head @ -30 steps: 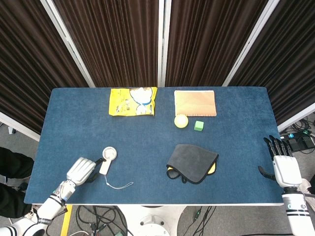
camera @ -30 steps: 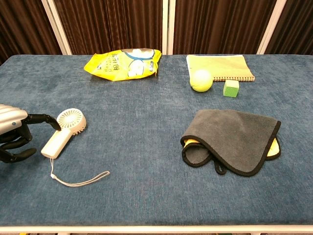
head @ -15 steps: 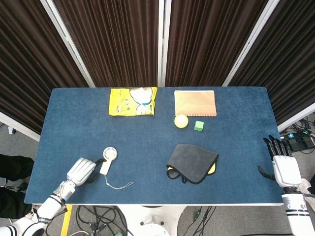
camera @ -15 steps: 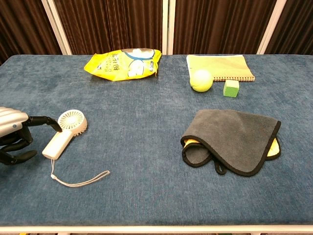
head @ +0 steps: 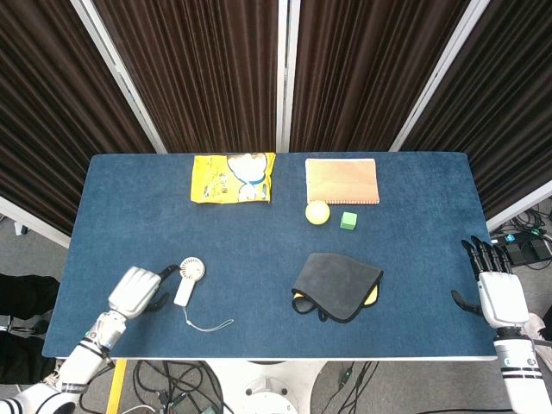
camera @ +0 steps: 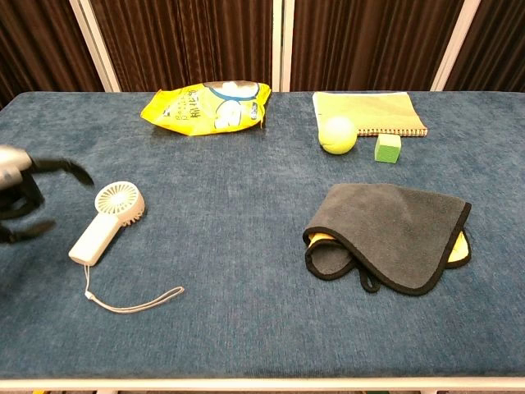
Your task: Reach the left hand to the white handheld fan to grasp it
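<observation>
The white handheld fan [head: 186, 281] [camera: 107, 222] lies flat on the blue table, round head toward the back, its thin wrist cord [camera: 131, 301] trailing toward the front edge. My left hand [head: 134, 291] [camera: 25, 194] hovers just left of the fan, raised off the cloth, fingers apart and curved toward it, holding nothing and not touching it. It is blurred in the chest view. My right hand [head: 498, 293] stays at the table's right edge, fingers straight and empty; the chest view does not show it.
A grey cloth [head: 336, 285] [camera: 398, 230] with a yellow underside lies right of centre. At the back lie a yellow snack bag [head: 232, 177] [camera: 205, 107], a notebook [head: 341, 180] [camera: 369, 111], a yellow ball [head: 317, 212] [camera: 338, 134] and a green cube [head: 348, 220] [camera: 387, 147].
My left hand has lifted and drawn back to the left, away from the fan's handle, which its fingertips were touching. The fan lies where it was. My right hand has not moved.
</observation>
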Controlling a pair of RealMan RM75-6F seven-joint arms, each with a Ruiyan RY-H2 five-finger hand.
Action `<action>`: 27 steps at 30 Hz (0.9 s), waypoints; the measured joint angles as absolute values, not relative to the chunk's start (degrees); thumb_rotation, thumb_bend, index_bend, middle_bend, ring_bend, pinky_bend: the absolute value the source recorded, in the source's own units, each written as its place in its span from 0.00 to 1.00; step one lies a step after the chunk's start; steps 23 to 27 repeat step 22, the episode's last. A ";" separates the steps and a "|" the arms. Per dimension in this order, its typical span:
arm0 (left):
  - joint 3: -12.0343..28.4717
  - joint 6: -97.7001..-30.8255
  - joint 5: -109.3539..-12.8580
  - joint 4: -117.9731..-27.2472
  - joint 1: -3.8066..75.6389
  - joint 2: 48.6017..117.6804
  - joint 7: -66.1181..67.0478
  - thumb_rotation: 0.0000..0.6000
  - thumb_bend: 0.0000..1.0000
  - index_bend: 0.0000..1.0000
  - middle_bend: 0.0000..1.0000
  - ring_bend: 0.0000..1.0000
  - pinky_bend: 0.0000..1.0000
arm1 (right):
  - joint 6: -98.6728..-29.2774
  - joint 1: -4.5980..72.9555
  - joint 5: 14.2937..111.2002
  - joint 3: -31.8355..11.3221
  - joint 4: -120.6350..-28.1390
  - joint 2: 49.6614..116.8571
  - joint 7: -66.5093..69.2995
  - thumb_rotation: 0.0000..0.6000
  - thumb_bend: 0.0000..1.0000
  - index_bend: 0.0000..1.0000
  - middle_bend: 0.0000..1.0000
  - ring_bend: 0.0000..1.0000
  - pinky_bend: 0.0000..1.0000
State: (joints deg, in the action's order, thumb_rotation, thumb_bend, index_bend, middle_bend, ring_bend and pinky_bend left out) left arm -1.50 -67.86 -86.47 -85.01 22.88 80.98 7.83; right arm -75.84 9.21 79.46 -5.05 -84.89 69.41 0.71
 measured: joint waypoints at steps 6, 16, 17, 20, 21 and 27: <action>0.66 -75.36 -84.46 -84.93 19.17 80.28 8.70 1.00 0.27 0.16 0.22 0.16 0.40 | -76.09 9.13 79.41 -5.21 -84.79 69.25 1.14 1.00 0.16 0.00 0.00 0.00 0.00; 4.89 -81.08 -76.57 -78.57 12.84 82.14 4.78 1.00 0.01 0.13 0.00 0.00 0.14 | -76.88 8.90 79.66 -5.17 -85.41 69.58 0.39 1.00 0.15 0.00 0.00 0.00 0.00; 4.85 -81.01 -76.60 -78.62 12.68 81.82 4.68 1.00 0.01 0.13 0.00 0.00 0.14 | -76.97 8.88 79.73 -5.15 -85.74 69.57 0.04 1.00 0.15 0.00 0.00 0.00 0.00; 4.72 -80.10 -76.52 -79.04 12.63 81.14 4.78 1.00 0.01 0.13 0.00 0.00 0.14 | -77.48 8.87 79.94 -5.22 -86.59 69.67 -0.64 1.00 0.15 0.00 0.00 0.00 0.00; 4.73 -79.69 -76.37 -79.29 12.66 80.88 4.91 1.00 0.01 0.13 0.00 0.00 0.14 | -77.50 8.89 79.95 -5.25 -86.74 69.74 -0.79 1.00 0.15 0.00 0.00 0.00 0.00; 4.77 -79.36 -76.22 -79.61 12.68 80.59 5.03 1.00 0.01 0.13 0.00 0.00 0.14 | -77.48 8.92 79.94 -5.27 -86.85 69.81 -0.95 1.00 0.15 0.00 0.00 0.00 0.00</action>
